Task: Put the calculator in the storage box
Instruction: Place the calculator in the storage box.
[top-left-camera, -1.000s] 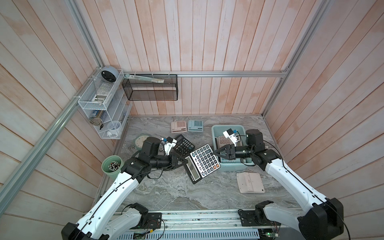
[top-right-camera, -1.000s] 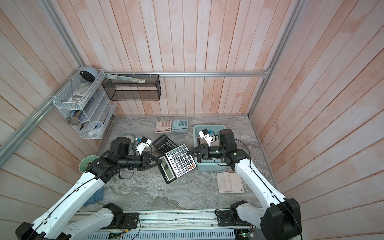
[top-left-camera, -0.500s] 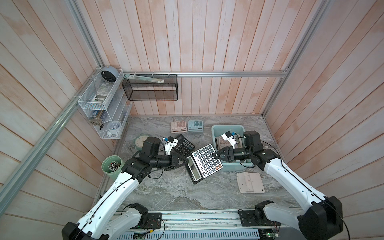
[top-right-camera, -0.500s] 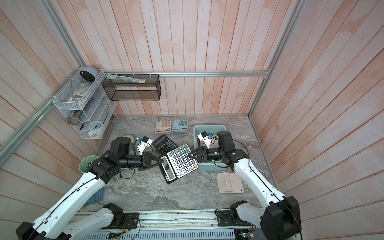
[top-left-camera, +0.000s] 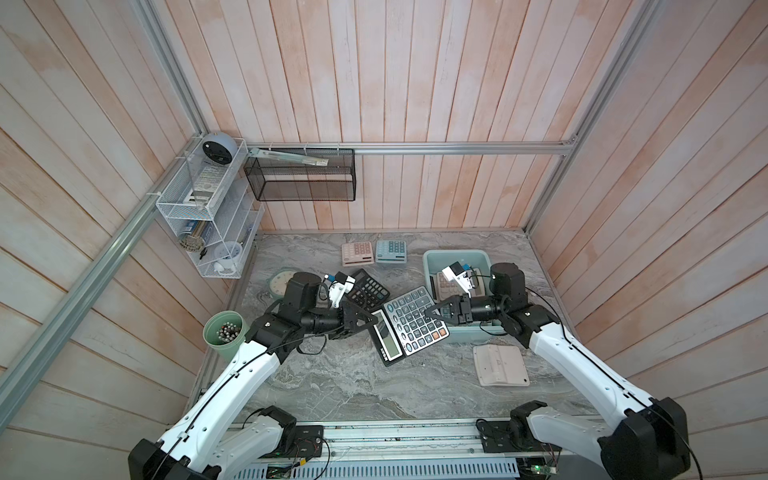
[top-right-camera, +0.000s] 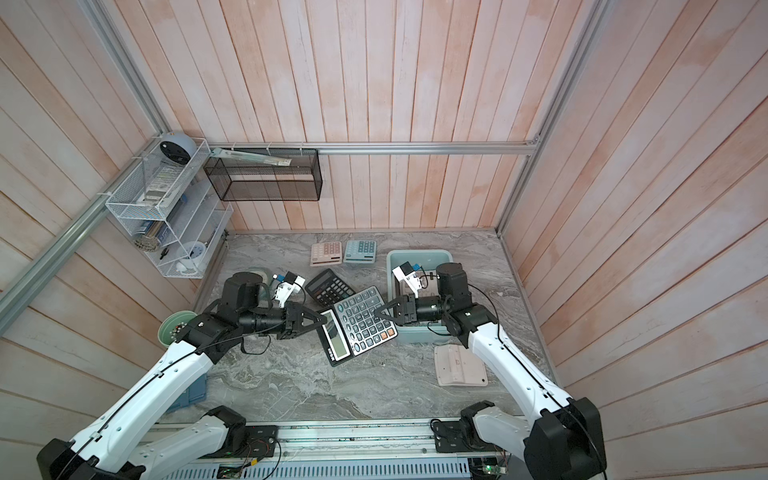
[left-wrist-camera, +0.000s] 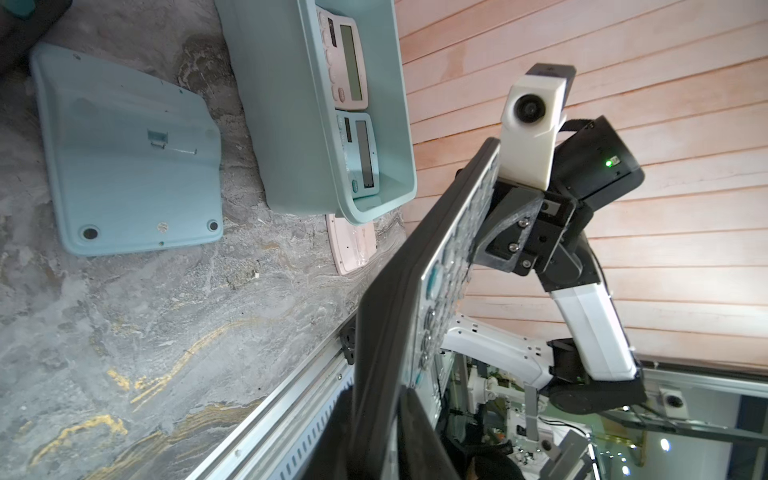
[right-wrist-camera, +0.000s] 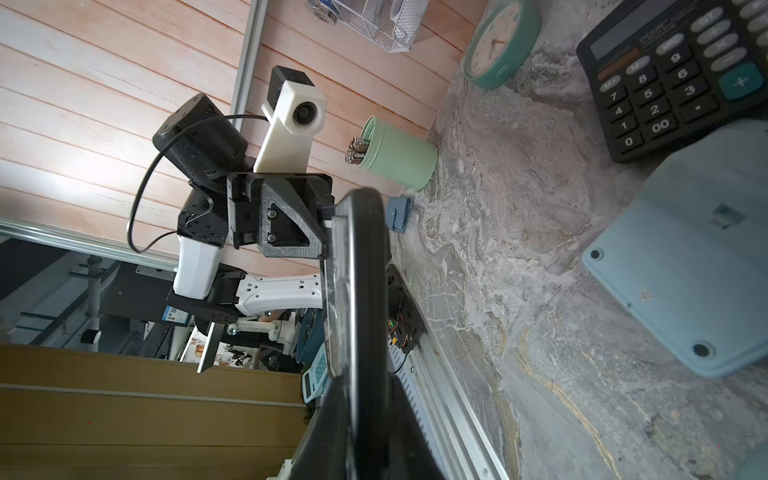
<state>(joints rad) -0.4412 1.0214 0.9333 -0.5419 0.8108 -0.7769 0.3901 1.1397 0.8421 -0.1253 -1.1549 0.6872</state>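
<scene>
**A:** Where was the desk calculator (top-left-camera: 409, 326)?

**B:** Aloft, its long axis running from the left gripper (top-left-camera: 372, 320) to the right gripper (top-left-camera: 432, 313). The right one was clamped on the keypad end. The left sat at the display end, and I couldn't tell whether it gripped.

**A:** And the storage box (top-left-camera: 455, 252)?

**B:** It lay directly behind the right gripper, so that side was nearer.

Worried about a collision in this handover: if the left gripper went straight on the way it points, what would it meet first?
The big calculator, whose display end lies between the jaws of the left gripper. Past it, the right gripper faces it on roughly the same line, though depth is unclear.
</scene>
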